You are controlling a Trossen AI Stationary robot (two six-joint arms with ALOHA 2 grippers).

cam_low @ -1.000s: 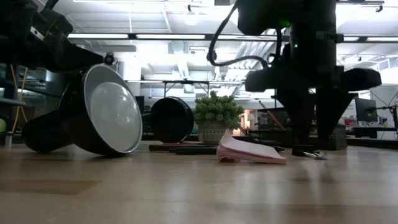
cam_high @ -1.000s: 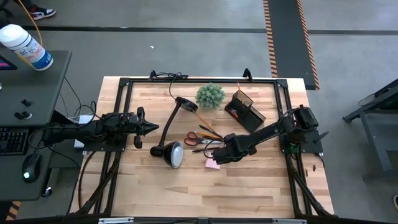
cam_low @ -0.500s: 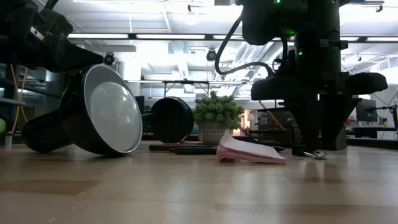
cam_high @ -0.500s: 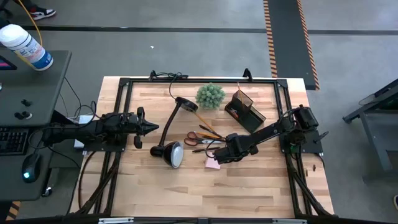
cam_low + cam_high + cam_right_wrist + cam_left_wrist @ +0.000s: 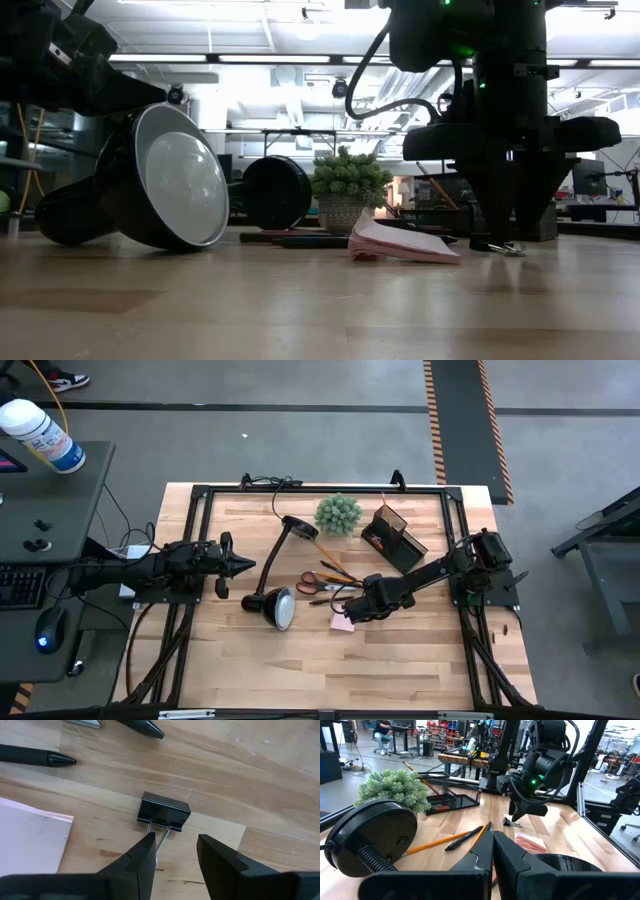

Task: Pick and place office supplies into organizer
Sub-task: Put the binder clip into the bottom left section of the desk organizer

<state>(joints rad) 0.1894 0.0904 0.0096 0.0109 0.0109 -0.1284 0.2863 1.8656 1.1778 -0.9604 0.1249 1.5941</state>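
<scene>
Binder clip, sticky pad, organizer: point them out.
binder clip [image 5: 164,812]: right wrist view, on its black body.
sticky pad [image 5: 405,244]: low view, on its pink top sheet.
organizer [image 5: 398,540]: high view, on its dark wall.

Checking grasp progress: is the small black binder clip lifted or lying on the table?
Lying on the wooden table: the small black binder clip rests flat there.

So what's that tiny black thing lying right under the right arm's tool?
It is a small black binder clip, seemingly metal, with thin silver wire handles folded flat toward the camera. It lies on the bare wooden table, beside the pink sticky-note pad but not touching it. The right tool hangs just above with its fingers open around the handles; whether they touch is unclear.
</scene>
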